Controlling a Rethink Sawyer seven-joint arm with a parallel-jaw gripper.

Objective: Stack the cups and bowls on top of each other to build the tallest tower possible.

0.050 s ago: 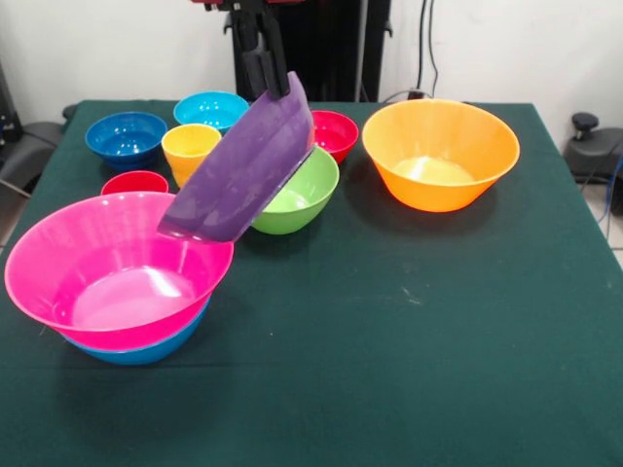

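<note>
no brand, label or legible writing on any item; count as seen: seven bowls and two cups on the dark green table point(419, 321); the gripper point(272, 80) comes down from the top edge and is clamped on the upper rim of the purple bowl point(243, 170), which hangs steeply tilted, its outer wall toward the camera, its lower rim just over the far edge of the pink bowl point(112, 268) (contact between the two cannot be confirmed); the pink bowl sits nested inside a blue bowl point(146, 350), of which only the lower wall shows; this pair forms the tower at the near left; the green bowl point(304, 199) stands upright behind the purple bowl, partly hidden by it; the orange bowl point(440, 154) stands alone at the far right, well apart from the rest; the small red bowl point(338, 133) sits just behind the green one; the dark blue bowl point(125, 138) and the light blue bowl point(211, 110) stand at the far left; the yellow cup point(189, 151) stands between them, nearer the camera; the red cup point(134, 182) is beside it, touching or nearly touching the pink rim.
</note>
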